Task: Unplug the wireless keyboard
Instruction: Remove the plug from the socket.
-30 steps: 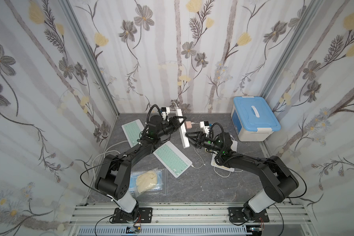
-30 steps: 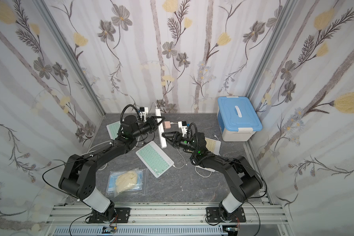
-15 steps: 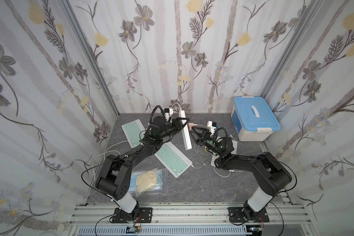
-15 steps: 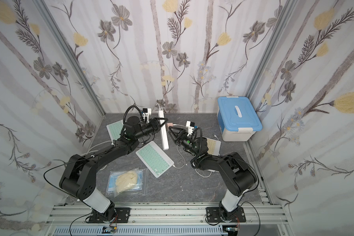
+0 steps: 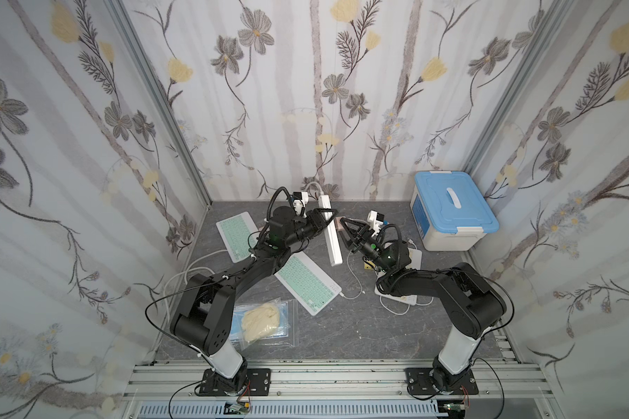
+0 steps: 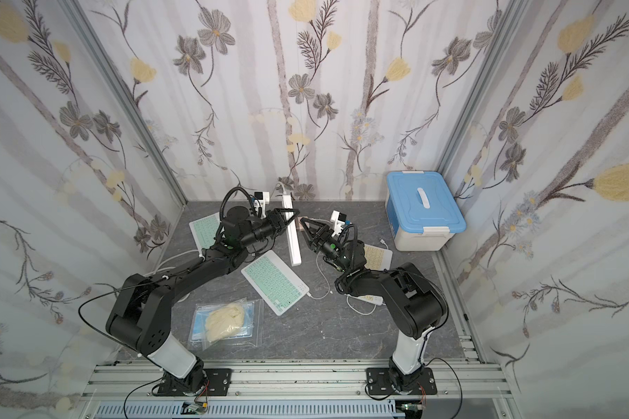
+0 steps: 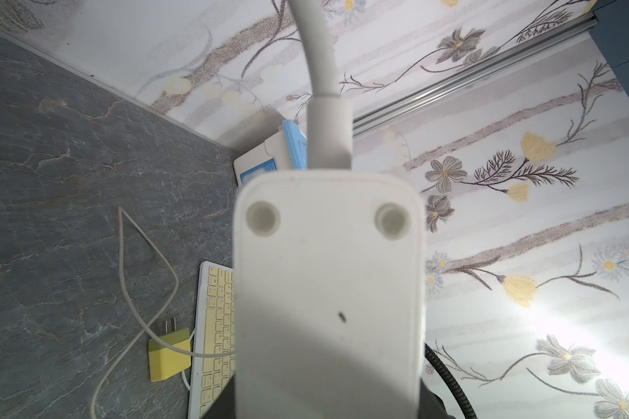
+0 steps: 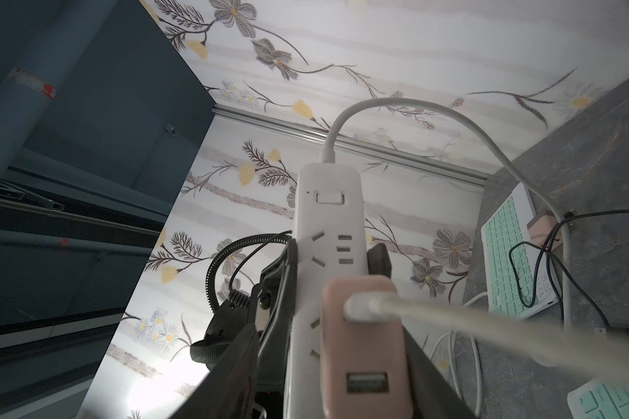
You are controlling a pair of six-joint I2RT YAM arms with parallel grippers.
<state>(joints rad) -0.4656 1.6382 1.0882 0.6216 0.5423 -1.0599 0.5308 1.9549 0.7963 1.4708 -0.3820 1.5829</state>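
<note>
My right end effector (image 5: 344, 232) is straddling the pink, blocky plastic charger (image 8: 364, 326); I cannot tell whether it is pinching. My left end effector (image 5: 324, 217) is pinching the long white plastic power strip (image 5: 333, 243). The mint-green wireless keyboard (image 5: 307, 283) is lying on the grey worktop (image 5: 360, 326) nearby.

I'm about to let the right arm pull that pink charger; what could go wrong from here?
1. The left gripper pinches the raised power strip near its corded end only; a hard pull might twist it loose.
2. The cable from the pink charger seems to run to the green keyboard; pulling far could drag it.
</note>
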